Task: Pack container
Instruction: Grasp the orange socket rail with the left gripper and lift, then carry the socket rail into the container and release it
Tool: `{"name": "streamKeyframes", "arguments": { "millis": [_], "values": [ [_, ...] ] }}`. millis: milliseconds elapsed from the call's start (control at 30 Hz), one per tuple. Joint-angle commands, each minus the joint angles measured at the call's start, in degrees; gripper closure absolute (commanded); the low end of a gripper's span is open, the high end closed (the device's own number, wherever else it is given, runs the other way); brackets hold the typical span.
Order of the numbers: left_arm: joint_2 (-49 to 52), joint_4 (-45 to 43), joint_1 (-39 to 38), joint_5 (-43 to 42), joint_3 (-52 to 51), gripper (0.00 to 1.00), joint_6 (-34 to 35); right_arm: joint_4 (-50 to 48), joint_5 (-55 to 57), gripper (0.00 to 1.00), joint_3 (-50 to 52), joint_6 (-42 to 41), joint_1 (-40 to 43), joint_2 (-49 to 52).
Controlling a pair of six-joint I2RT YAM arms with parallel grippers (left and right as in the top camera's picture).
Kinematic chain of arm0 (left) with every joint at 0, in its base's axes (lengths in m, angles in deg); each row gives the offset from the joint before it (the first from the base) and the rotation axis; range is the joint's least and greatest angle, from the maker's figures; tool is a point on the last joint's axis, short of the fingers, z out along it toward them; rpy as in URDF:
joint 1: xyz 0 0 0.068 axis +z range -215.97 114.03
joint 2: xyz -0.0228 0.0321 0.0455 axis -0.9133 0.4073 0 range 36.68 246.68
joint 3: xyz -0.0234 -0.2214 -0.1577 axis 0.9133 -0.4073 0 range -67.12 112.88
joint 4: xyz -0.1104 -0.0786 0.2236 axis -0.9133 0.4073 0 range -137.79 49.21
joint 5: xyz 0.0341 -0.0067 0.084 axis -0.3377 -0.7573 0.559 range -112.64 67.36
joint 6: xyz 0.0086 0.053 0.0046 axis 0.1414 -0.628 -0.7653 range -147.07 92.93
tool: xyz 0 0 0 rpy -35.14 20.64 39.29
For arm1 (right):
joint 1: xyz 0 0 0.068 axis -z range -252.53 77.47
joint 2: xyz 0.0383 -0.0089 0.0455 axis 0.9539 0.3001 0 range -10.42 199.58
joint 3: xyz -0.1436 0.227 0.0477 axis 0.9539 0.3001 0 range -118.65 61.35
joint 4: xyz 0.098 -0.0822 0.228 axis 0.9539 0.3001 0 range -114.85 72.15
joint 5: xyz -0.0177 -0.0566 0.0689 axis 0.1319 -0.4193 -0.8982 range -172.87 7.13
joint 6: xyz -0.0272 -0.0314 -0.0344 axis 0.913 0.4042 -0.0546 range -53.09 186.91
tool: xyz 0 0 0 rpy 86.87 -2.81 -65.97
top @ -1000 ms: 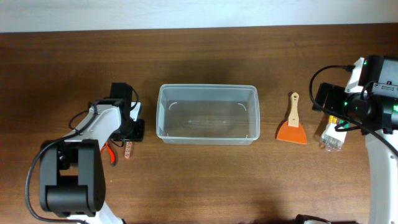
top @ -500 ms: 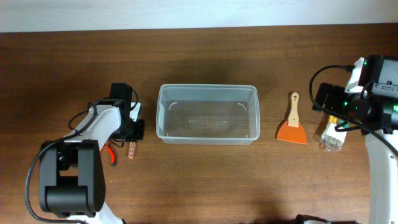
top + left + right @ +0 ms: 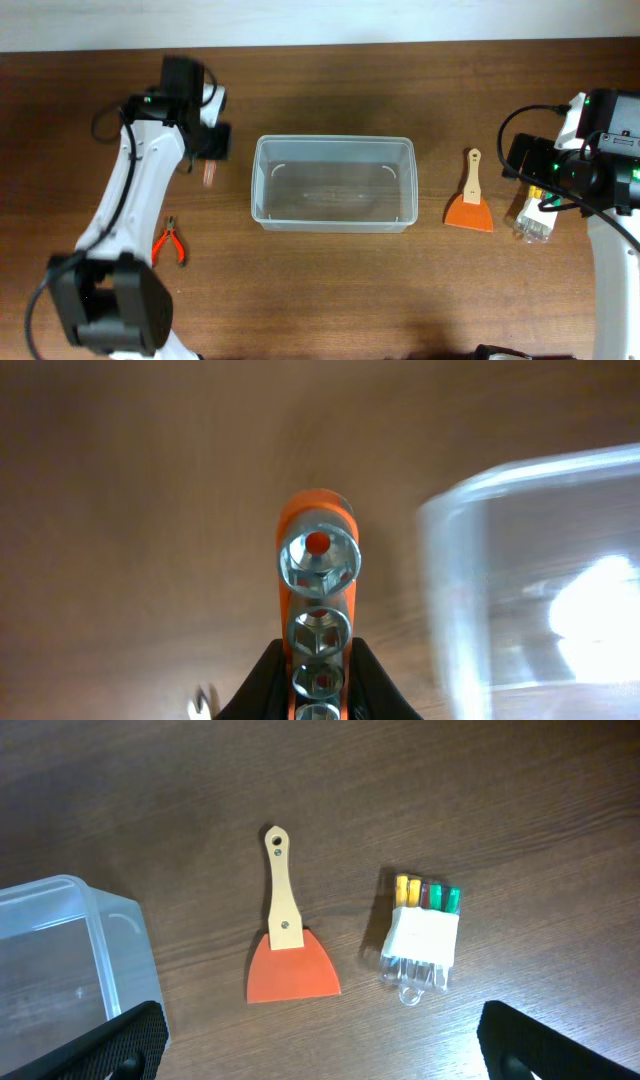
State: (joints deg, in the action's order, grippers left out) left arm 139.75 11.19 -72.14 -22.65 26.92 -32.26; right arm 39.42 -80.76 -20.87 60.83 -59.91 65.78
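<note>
The clear plastic container [image 3: 333,184] sits empty at the table's middle; its corner shows in the left wrist view [image 3: 540,580] and the right wrist view [image 3: 60,960]. My left gripper [image 3: 208,165] is shut on an orange socket rail with metal sockets [image 3: 317,600], held in the air just left of the container's left wall. My right gripper [image 3: 315,1050] is open wide and empty, raised over an orange scraper with a wooden handle [image 3: 288,940] and a clear pack of coloured bits [image 3: 422,932]. Both lie right of the container, the scraper [image 3: 470,198] nearer to it than the pack [image 3: 533,215].
Orange-handled pliers [image 3: 172,241] lie on the table at the left, below the left arm. The wooden table ends at a pale wall along the far edge.
My left gripper has lifted the socket rail off the table beside the pliers and carried it up and away toward the far left of the container. The right arm has not moved.
</note>
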Motion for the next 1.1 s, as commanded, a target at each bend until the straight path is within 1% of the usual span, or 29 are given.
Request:
{"name": "streamKeyframes", "arguments": {
  "millis": [0, 167, 300, 367, 500, 700, 733, 833, 867, 900, 933, 967, 1067],
  "values": [
    [-3.74, 0.90, -7.26, -2.05, 4.28, 0.98, -11.54, -0.17, -0.15, 0.01, -0.68, -0.42, 0.15, 0.09],
    [-1.70, 0.83, -18.08, -5.03, 4.11, 0.98, -28.57, -0.17, -0.15, 0.01, -0.68, -0.42, 0.15, 0.09],
    [2.64, 0.57, -23.50, -4.70, 4.09, 0.98, -37.22, -0.15, -0.15, 0.02, -0.68, -0.42, 0.15, 0.09],
    [5.66, -0.02, -24.50, -4.74, 4.09, 0.98, -38.18, -0.15, -0.15, 0.01, -0.68, -0.39, 0.15, 0.09],
    [12.74, -0.11, -24.57, -5.18, 4.09, 0.98, -37.27, -0.17, -0.15, 0.01, -0.68, -0.39, 0.15, 0.09],
    [17.99, 0.11, -24.59, -5.16, 4.09, 0.98, -36.87, -0.17, -0.15, 0.01, -0.68, -0.42, 0.15, 0.09],
    [18.16, 0.20, -24.59, -5.16, 4.09, 0.97, -36.87, -0.15, -0.15, 0.01, -0.68, -0.39, 0.15, 0.09],
    [18.32, 0.20, -24.59, -5.11, 4.11, 0.71, -36.89, -0.17, -0.15, 0.01, -0.68, -0.39, 0.15, 0.09],
    [18.32, 0.20, -24.59, -4.85, 4.11, 0.64, -36.89, -0.17, -0.15, 0.01, -0.68, -0.39, 0.15, 0.09],
    [18.32, 0.20, -24.59, -4.52, 4.17, 0.51, -36.85, -0.17, -0.15, 0.01, -0.68, -0.39, 0.15, 0.09],
    [18.32, 0.22, -24.59, -4.20, 4.24, 0.47, -36.81, -0.20, -0.15, 0.01, -0.68, -0.39, 0.15, 0.09],
    [18.32, 0.31, -24.59, -3.15, 4.90, 0.45, -35.45, -0.20, -0.15, 0.01, -0.68, -0.39, 0.15, 0.09],
    [17.97, 3.50, -24.57, -0.39, 9.84, 0.41, -31.34, -0.20, -0.15, 0.01, -0.68, -0.39, 0.15, 0.09]
  ]
}}
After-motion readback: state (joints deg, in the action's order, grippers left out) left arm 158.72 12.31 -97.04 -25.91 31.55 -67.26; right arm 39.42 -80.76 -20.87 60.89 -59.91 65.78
